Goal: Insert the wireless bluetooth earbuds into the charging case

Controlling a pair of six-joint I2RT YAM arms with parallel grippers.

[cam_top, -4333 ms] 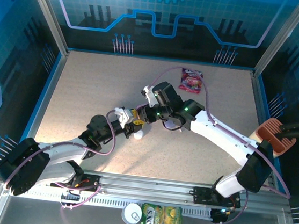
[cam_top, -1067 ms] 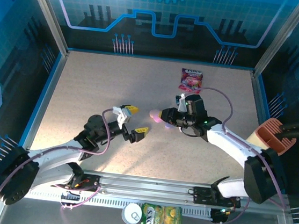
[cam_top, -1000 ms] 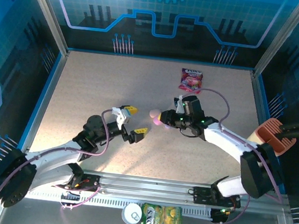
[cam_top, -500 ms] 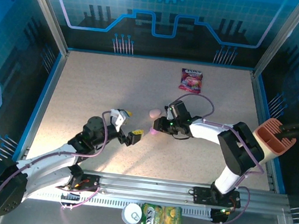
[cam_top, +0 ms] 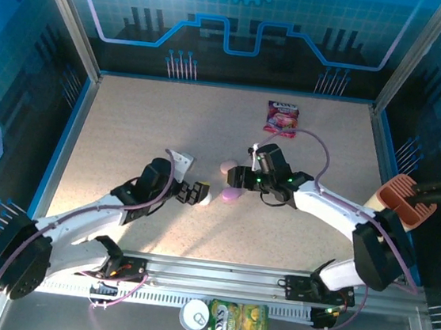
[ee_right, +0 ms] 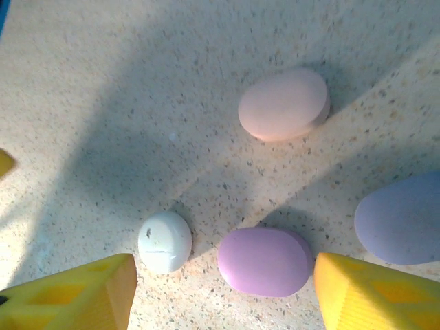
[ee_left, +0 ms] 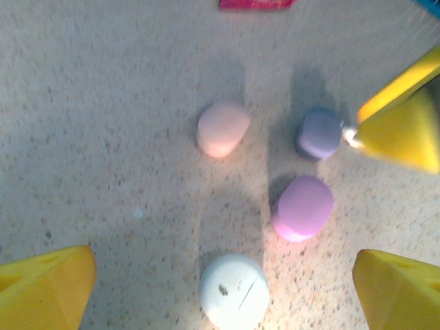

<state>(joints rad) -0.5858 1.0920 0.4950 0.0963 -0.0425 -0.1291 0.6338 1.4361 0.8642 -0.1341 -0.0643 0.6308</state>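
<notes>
Near the middle of the speckled surface (cam_top: pixel 130 123) lie four pebble-shaped charging cases, close together but apart: a pink case (ee_right: pixel 283 104), a lilac case (ee_right: pixel 265 261), a blue-violet case (ee_right: pixel 402 218) and a smaller white case (ee_right: pixel 165 241). Both wrist views reveal a slit and a dark dot on the white case, with no readable writing. The right tool (ee_right: pixel 225 268) is spread, hovering well above the lilac case without pinching it. The left tool (ee_left: pixel 223 265) is spread wide, with the white case at bottom centre between its yellow fingers (ee_left: pixel 48 282). At that view's right edge the right tool's fingers (ee_left: pixel 402 130) sit just beside the blue-violet case. From above, a pink packet (cam_top: pixel 282 118) lies at upper centre and a green-yellow packet (cam_top: pixel 238 328) at the bottom, their lettering too small to read.
</notes>
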